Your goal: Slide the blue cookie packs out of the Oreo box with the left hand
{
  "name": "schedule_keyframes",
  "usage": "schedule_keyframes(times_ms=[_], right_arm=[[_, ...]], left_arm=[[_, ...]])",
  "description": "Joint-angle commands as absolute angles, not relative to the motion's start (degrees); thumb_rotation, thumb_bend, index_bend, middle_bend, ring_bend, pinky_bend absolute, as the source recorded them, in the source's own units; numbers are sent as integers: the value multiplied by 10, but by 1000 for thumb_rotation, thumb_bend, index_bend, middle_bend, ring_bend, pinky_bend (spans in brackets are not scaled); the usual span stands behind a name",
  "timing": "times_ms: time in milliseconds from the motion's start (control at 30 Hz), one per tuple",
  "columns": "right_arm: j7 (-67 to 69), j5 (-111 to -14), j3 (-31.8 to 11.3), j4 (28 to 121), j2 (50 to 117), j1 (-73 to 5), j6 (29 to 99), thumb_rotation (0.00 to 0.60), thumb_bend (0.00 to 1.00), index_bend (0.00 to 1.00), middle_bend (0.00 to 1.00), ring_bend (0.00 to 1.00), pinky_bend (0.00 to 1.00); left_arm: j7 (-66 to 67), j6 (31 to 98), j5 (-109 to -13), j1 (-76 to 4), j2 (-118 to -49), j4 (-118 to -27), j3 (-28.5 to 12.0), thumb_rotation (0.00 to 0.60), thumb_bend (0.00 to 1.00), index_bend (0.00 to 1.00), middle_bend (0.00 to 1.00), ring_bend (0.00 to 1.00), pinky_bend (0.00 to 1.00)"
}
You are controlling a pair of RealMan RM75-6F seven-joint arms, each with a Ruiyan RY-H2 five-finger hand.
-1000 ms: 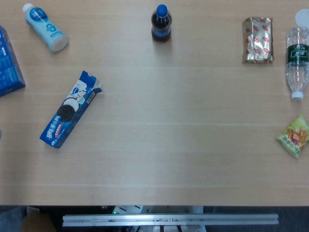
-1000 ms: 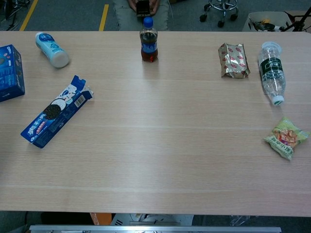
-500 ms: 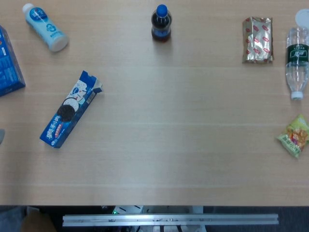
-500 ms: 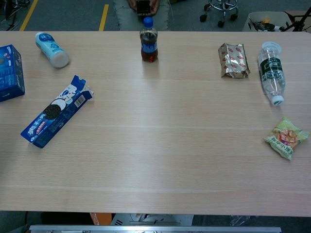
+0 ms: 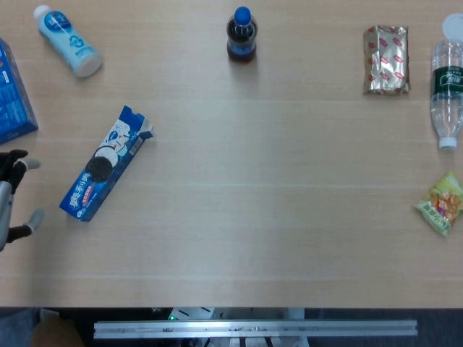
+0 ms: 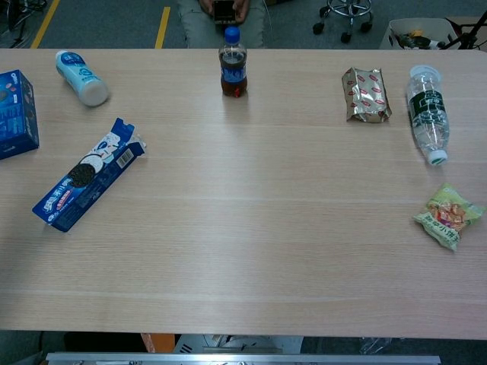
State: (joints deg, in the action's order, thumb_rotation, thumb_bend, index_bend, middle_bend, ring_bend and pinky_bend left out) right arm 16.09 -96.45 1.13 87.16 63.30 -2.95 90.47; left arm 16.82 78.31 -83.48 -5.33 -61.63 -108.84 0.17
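The blue Oreo box [image 5: 105, 165] [image 6: 88, 175] lies flat on the left part of the table, slanted, with its open flaps at the upper right end. No cookie packs show outside it. My left hand [image 5: 11, 198] reaches in at the left edge of the head view, a little left of the box's lower end, fingers spread and holding nothing. The chest view does not show it. My right hand is in neither view.
A larger blue box [image 5: 14, 97] and a lying white bottle [image 5: 68, 41] sit at the far left. A cola bottle [image 5: 241, 35] stands at the back middle. A gold snack pack [image 5: 385, 59], a lying water bottle [image 5: 447, 85] and a green snack bag [image 5: 441, 203] are on the right.
My left hand has come into the head view at the left edge, towards the Oreo box. The water bottle at the right has shifted slightly.
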Motion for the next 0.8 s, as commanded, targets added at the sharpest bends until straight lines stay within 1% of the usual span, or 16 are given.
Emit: schedule_keyframes(times_ms=[33,133,233,367,467,800], right_arm=[[161,-962,12,870,633,-29,903,600,82,418,437,477,439],[162,-960,13,868,635,-29,900,600,82,418,437,477,439],[164,-959,13,866,636,-28,901,600,82,418,437,477,439],[169,-953,13,861,635,-25,903,600,82,418,437,477,439],[173,-951,13,857,635,-23,904,600,82,418,437,476,439],[179,-948,13,848,638,-21,902,600,82,418,437,477,439]], left_arm=[[166,759,-822,-67,-634,-1091,4,600,225,229,200,175,148],[162,737,-820,-80,-661,-1081,4,600,224,187,196,175,148],[179,723,-818,-93,-692,-1058,1,600,221,170,192,176,148],[207,707,-791,-107,-731,-1031,-8,600,203,134,186,175,148],[235,689,-760,-118,-744,-1023,-12,600,185,83,159,176,148],[288,661,-684,-142,-788,-982,-20,600,167,14,106,169,148]])
